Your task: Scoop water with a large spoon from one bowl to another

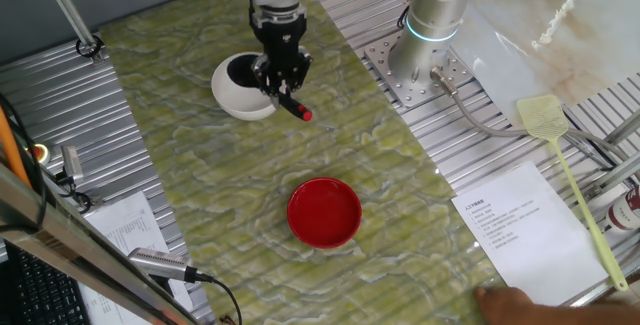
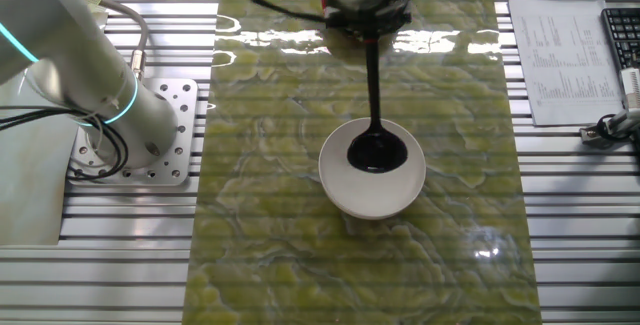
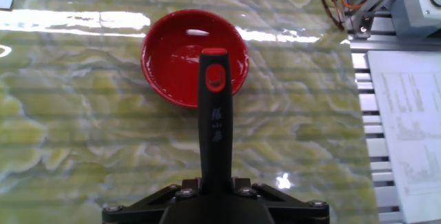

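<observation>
fingers (image 1: 283,83) clamped on the handle of the black ladle (image 2: 375,115), scoop held above the white bowl (image 2: 372,179) on the green marbled table (image 2: 270,225), handle slanting out over the rim with its red tip pointing away from the bowl. red bowl (image 1: 324,211) well apart on the same table, upright and untouched.
</observation>
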`<state>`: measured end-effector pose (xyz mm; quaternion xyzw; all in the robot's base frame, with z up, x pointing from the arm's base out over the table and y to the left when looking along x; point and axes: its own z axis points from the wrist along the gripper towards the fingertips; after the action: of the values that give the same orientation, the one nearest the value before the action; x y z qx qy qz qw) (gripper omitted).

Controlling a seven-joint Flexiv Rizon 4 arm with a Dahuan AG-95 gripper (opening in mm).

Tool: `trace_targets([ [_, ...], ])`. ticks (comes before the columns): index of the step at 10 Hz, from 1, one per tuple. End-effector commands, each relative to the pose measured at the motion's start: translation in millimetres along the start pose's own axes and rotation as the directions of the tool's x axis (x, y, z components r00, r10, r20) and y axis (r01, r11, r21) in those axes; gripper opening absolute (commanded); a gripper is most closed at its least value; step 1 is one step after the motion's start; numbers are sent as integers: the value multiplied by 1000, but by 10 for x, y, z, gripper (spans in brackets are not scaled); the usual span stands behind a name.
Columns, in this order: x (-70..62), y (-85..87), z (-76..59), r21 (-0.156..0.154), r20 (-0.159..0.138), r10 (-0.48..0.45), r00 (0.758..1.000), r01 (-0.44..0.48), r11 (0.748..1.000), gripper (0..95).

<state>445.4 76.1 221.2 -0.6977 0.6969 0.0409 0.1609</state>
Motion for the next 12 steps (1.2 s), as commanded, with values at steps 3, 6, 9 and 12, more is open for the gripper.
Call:
trace_targets([
  [3,-61,4,-62,0,8,16,1000,-16,1000,0],
  [6,-95,-23,-75,-1,18,18,1000,-18,1000,0],
  [9,-108,-31,-95,0,63,17,998,-17,1000,0],
  [12,-100,-51,-157,-1,85,13,996,-13,1000,0],
])
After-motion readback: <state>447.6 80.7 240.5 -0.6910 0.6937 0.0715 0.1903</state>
